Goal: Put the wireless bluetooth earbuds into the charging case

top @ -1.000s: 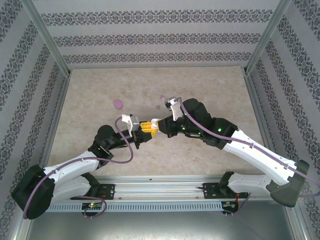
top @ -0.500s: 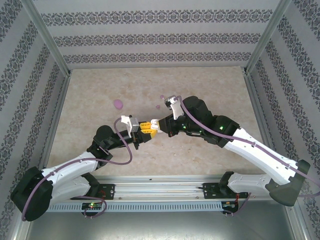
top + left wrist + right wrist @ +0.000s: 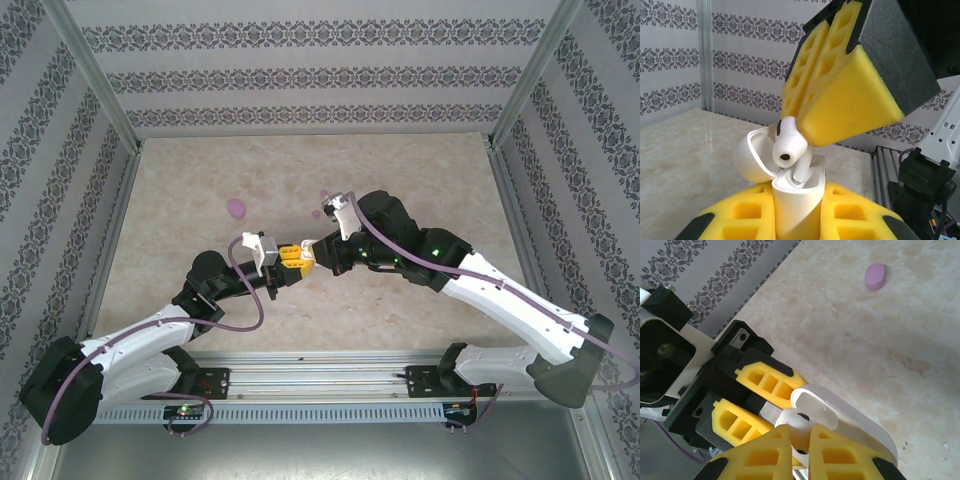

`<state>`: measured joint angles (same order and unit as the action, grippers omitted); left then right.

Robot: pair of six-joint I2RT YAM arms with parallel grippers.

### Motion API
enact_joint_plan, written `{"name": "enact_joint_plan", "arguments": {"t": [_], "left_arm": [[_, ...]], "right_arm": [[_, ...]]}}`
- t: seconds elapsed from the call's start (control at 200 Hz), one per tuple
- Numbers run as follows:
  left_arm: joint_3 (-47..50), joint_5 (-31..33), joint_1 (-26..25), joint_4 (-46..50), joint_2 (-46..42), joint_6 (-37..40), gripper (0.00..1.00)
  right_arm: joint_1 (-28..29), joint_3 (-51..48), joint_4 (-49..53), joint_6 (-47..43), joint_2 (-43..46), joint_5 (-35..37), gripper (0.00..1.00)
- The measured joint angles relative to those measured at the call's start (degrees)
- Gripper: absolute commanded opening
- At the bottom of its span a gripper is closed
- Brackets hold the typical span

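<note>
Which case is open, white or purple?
The white case, gripped by the left claw, lid flipped back; the purple case lies closed on the table.

1. The white plastic charging case (image 3: 796, 202) is held upright in the left gripper (image 3: 290, 258), above the beige marbled table (image 3: 430, 170).
2. The white plastic earbud (image 3: 790, 145) is clamped in the right gripper (image 3: 313, 250), with its stem set in the case's opening.
3. A pale purple oval plastic object (image 3: 237, 208) is laid on the table, behind and left of the grippers.

A beige, marble-patterned tabletop (image 3: 420, 170) carries a pale purple oval plastic case (image 3: 236, 208), lying flat left of centre. Well apart to its right, slightly farther back, a tiny pale purple plastic earbud (image 3: 323, 193) rests on the bare surface.
</note>
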<state>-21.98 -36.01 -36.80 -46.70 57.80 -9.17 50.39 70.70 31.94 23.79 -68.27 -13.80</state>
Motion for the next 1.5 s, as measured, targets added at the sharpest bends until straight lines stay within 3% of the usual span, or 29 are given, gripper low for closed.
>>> {"name": "enact_joint_plan", "arguments": {"t": [0.989, 1.289, 1.499], "left_arm": [[0.0, 0.7, 0.0, 3.8, -1.4, 0.5, 0.0], [0.0, 5.3, 0.0, 8.3, -5.6, 3.5, 0.0], [0.3, 12.1, 0.0, 13.6, -9.7, 4.8, 0.0]], "right_arm": [[0.0, 0.0, 0.6, 0.8, -0.8, -0.5, 0.11], [0.0, 0.0, 1.0, 3.0, 1.4, 4.0, 0.11], [-2.8, -0.8, 3.7, 7.4, 1.7, 8.0, 0.11]]}}
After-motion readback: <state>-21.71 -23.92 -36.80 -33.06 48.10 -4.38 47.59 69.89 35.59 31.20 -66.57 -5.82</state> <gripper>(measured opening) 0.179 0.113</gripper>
